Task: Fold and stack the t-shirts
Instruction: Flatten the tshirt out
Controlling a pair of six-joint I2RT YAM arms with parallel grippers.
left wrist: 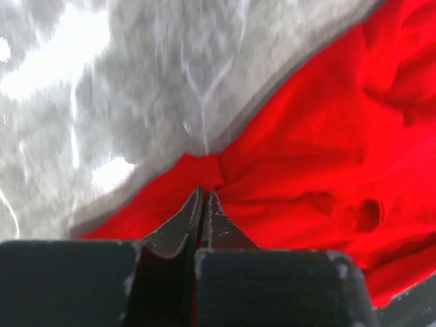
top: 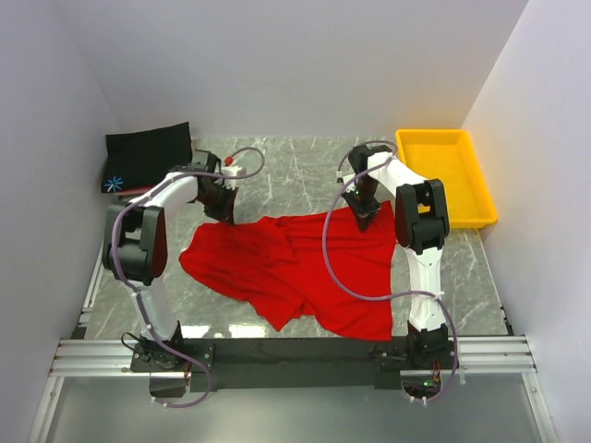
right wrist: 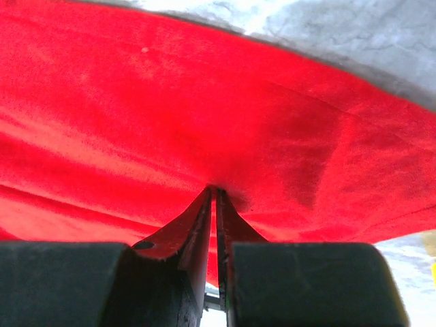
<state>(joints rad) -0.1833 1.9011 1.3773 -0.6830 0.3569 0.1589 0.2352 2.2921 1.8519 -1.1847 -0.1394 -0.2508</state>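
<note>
The red t-shirt (top: 294, 266) lies in the middle of the table (top: 277, 166), between the two arms. It is a plain, bright red with no print in sight. It is spread out but far from flat: the cloth is rumpled, with long folds running across it. The left side draws to a rounded lobe, a loose flap hangs toward the near edge at the centre, and the right side ends in a straighter edge.

The left gripper (top: 224, 218) is down on the shirt's far left edge. In the left wrist view its fingers (left wrist: 185, 219) are pressed together, and the hem is gathered into a small pucker right at their tips, with creases fanning out from that point. It is pinching the red cloth.

The right gripper (top: 362, 218) is at the far right corner of the shirt. In the right wrist view its fingers (right wrist: 194, 225) stand almost together with only a thin slit between them. Red cloth lies smooth at the tips, and this hand too nips the shirt.

Well apart, in the far left corner of the table, lies a black t-shirt (top: 148, 152), folded, with a small blue-white starburst mark (top: 113, 183) on its near left part. At the far right sits a yellow tray (top: 480, 203), close to the right arm and clear of the red cloth.
</note>
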